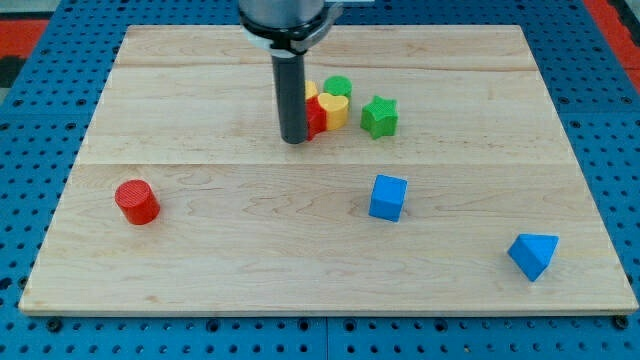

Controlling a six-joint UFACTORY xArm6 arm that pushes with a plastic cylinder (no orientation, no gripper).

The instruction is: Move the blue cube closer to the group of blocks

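Observation:
The blue cube point(388, 197) lies right of the board's middle, apart from the others. The group sits above it near the view's top: a red block point(315, 116), two yellow blocks point(334, 110), a green round block point(338, 88) and a green star-shaped block point(379, 117). My tip point(294, 139) rests on the board just left of the red block, touching or nearly touching it, and well up and left of the blue cube. The rod hides part of the red and yellow blocks.
A red cylinder point(136, 201) stands at the board's left. A blue triangular block point(532, 255) lies at the lower right. The wooden board point(200, 270) sits on a blue perforated table point(30, 330).

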